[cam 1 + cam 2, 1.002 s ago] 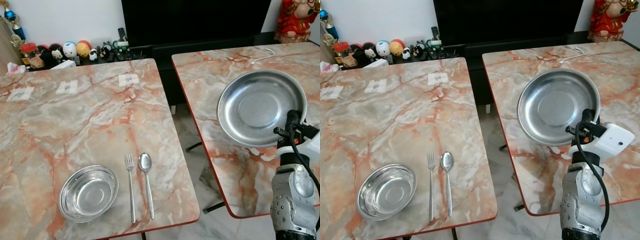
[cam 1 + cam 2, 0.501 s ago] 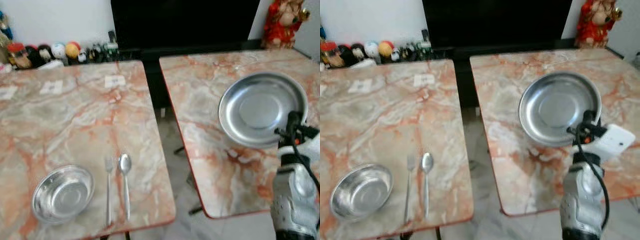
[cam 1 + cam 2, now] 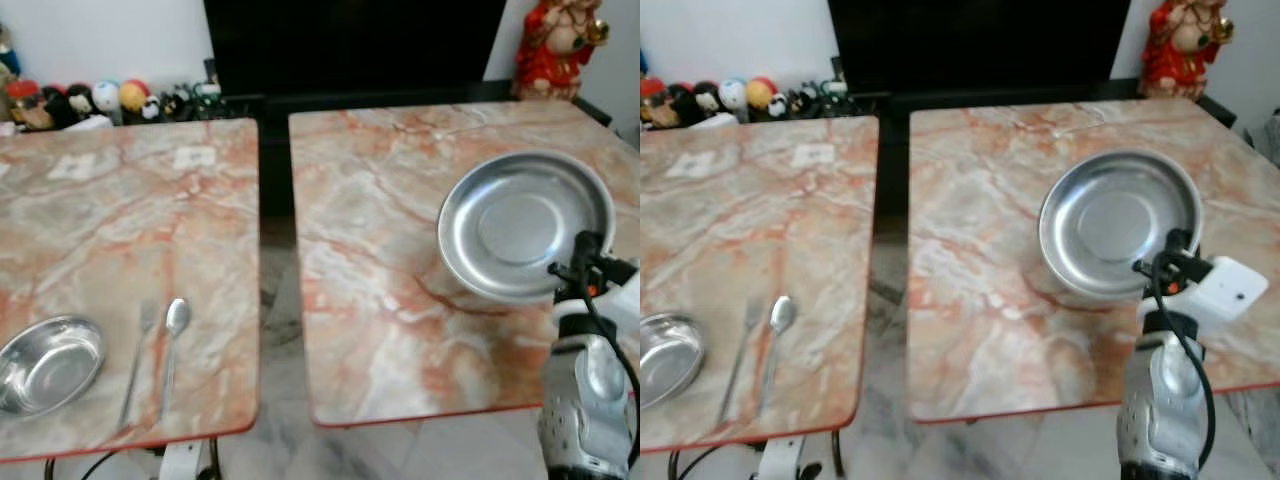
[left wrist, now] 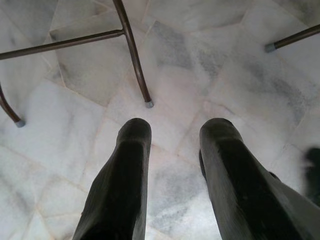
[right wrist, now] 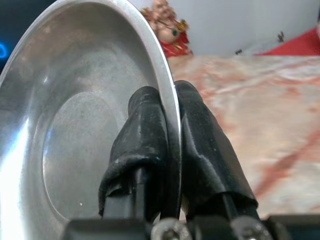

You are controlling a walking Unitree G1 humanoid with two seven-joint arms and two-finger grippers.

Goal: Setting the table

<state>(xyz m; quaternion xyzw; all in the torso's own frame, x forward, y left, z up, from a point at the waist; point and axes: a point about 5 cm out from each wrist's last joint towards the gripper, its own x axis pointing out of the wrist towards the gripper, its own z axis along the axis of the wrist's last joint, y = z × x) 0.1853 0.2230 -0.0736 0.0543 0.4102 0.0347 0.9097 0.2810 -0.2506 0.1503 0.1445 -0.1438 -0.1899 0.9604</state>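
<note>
Right wrist view: plate (image 5: 75,125) rim pinched between right gripper (image 5: 170,107) jaws.

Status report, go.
Right gripper shut on plate rim, above right table. Left gripper open, idle near floor. Bowl, fork, spoon set on left table.

Two square tables with orange-veined marble tops stand side by side, a gap between them. On the left table (image 3: 120,230): small round steel bowl (image 3: 45,365) at 7 o'clock, steel fork (image 3: 137,360) and steel spoon (image 3: 171,345) beside it. Right table (image 3: 400,280).
</note>
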